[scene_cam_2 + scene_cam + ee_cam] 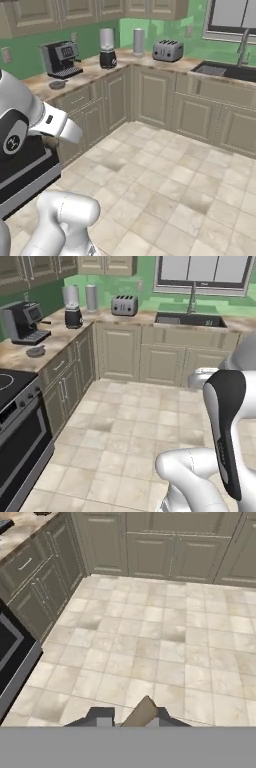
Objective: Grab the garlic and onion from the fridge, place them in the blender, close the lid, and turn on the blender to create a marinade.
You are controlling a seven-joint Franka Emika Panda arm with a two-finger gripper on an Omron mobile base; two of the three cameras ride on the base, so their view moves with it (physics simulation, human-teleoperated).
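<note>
One blender (73, 307), one lid (35, 351), counter-top (60, 336).

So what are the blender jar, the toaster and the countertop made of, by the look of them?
The blender jar looks like clear glass or plastic: the green wall shows through it, above a glossy black base. The toaster looks like brushed metal, silvery grey with dark slots. The countertop looks like polished stone, mottled beige and brown, though it could be laminate.
</note>
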